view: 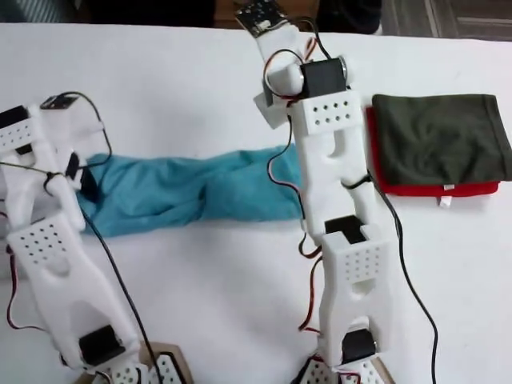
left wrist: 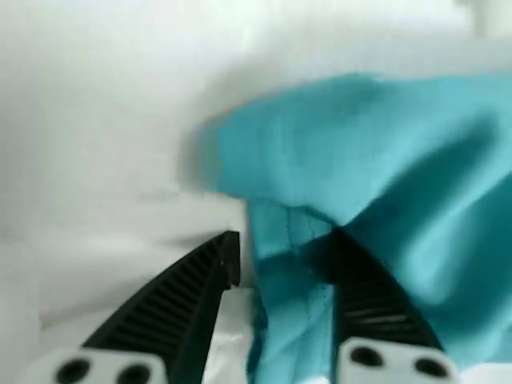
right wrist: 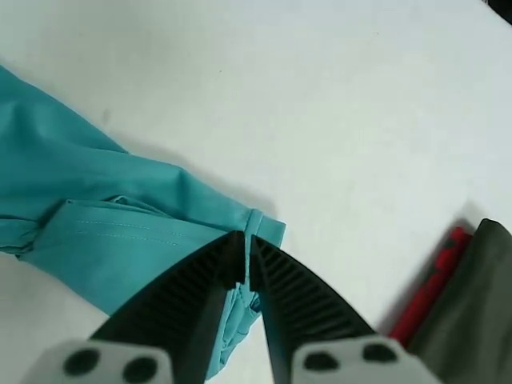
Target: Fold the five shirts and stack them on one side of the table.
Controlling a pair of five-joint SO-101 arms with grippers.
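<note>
A teal shirt (view: pixel 192 192) lies bunched lengthwise across the middle of the white table (view: pixel 200 80). At its left end my left gripper (view: pixel 84 184) sits low. In the left wrist view the left gripper (left wrist: pixel 284 244) is open, with a fold of the teal shirt (left wrist: pixel 384 160) lying between its fingers. My right gripper (right wrist: pixel 246 252) is shut and empty above the other end of the teal shirt (right wrist: pixel 96 208). In the high view the right arm (view: pixel 336 160) covers that end. A folded dark green shirt (view: pixel 440 136) rests on a folded red shirt (view: pixel 436 190) at the right side.
The stack of dark green shirt (right wrist: pixel 472 320) on red shirt (right wrist: pixel 432 280) lies close beside the right arm. Cables trail along both arms toward their bases at the front edge. Bare tabletop stretches behind and in front of the teal shirt.
</note>
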